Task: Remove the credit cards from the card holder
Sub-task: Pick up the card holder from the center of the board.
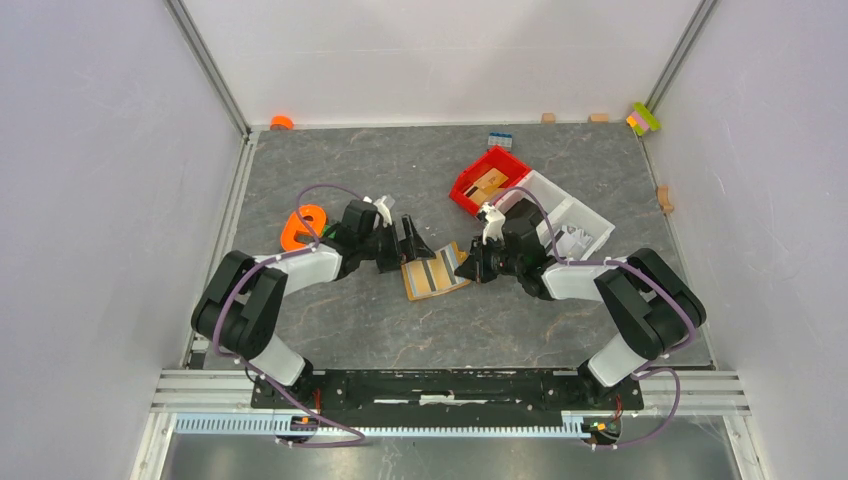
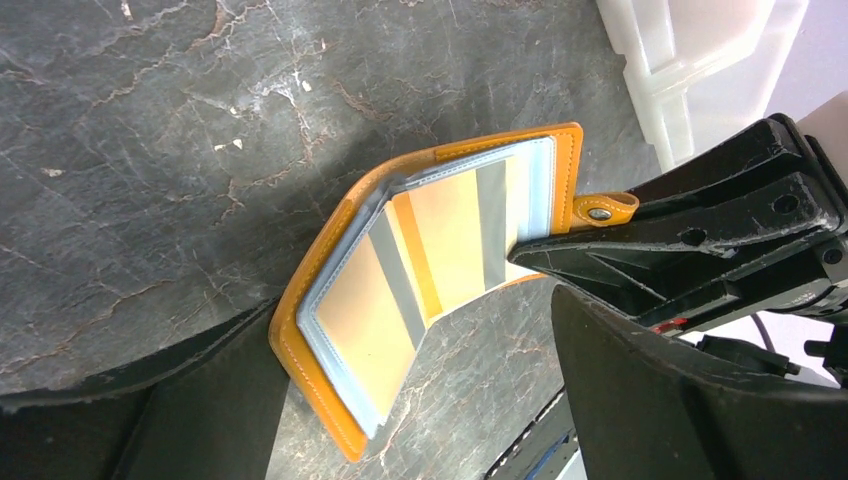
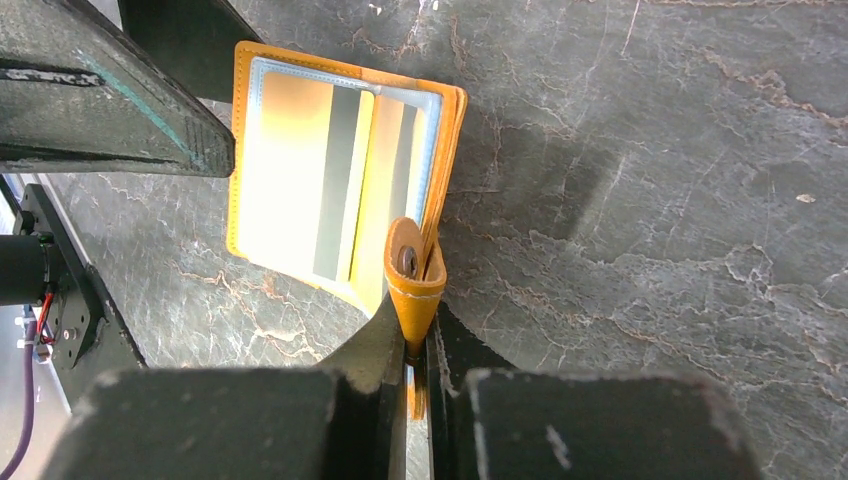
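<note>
Your card holder [image 1: 435,273] lies open on the grey table [image 1: 400,160], mid-scene between the two arms. Your right gripper [image 1: 472,264] is clamped on its snap tab [image 3: 408,262] at the right flap. Your left gripper [image 1: 412,243] hangs at the left flap, fingers spread wide. Striped credit cards [image 2: 450,230] sit in the slots.

The left arm [image 1: 310,265] and right arm [image 1: 575,280] share black joints, white shells, purple cables [image 1: 330,187], black jaws
</note>
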Robot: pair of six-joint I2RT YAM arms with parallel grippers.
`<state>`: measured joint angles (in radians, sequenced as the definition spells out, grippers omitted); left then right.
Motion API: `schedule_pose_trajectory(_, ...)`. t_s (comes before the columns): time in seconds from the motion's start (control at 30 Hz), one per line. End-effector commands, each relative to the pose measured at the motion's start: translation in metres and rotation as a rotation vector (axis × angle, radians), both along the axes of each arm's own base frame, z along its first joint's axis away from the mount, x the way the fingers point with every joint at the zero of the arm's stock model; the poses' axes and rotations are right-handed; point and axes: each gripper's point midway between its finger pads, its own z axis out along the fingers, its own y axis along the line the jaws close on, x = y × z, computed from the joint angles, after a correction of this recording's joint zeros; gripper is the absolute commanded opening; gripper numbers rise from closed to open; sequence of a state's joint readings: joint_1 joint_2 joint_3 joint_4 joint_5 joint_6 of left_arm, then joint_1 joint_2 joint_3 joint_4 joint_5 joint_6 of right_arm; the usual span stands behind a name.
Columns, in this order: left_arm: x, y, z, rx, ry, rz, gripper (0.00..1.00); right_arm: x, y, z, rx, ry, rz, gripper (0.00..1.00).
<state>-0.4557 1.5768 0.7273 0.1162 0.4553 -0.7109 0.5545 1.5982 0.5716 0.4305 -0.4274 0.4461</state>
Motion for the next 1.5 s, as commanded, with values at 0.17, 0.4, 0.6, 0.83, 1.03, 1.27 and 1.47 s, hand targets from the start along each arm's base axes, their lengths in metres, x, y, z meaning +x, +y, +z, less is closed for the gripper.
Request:
schedule_pose_trajectory(0.17, 0.002, -0.008, 0.017, -0.077, -0.036, -0.019, 0.89, 0.006, 0.001, 0.006, -0.014, -0.037, 0.000, 0.02)
schedule_pose_trajectory(0.4, -0.001, -0.018, 0.008, -0.117, 0.008, -0.067, 0.40, 0.005, 0.001, 0.006, -0.010, -0.035, -0.001, 0.02)
schedule_pose_trajectory(0.6, 0.001, -0.015, 0.010, -0.101, -0.017, -0.066, 0.16, 0.015, -0.014, 0.004, -0.084, -0.054, -0.074, 0.27)
schedule_pose_trajectory(0.83, 0.000, -0.016, 0.015, -0.099, -0.037, -0.079, 0.10, 0.025, -0.040, 0.033, -0.125, -0.201, -0.188, 0.42)
schedule_pose_trajectory(1.03, -0.001, -0.019, 0.021, -0.134, -0.054, -0.091, 0.10, 0.018, -0.043, 0.078, -0.042, -0.382, -0.165, 0.48)
schedule_pose_trajectory(1.27, -0.003, -0.019, 0.032, -0.156, -0.108, -0.097, 0.13, -0.005, -0.007, 0.090, 0.128, -0.391, 0.031, 0.46)
schedule_pose_trajectory(1.47, -0.009, -0.025, 0.046, -0.217, -0.156, -0.132, 0.02, -0.011, 0.007, 0.083, 0.177, -0.331, 0.095, 0.37)
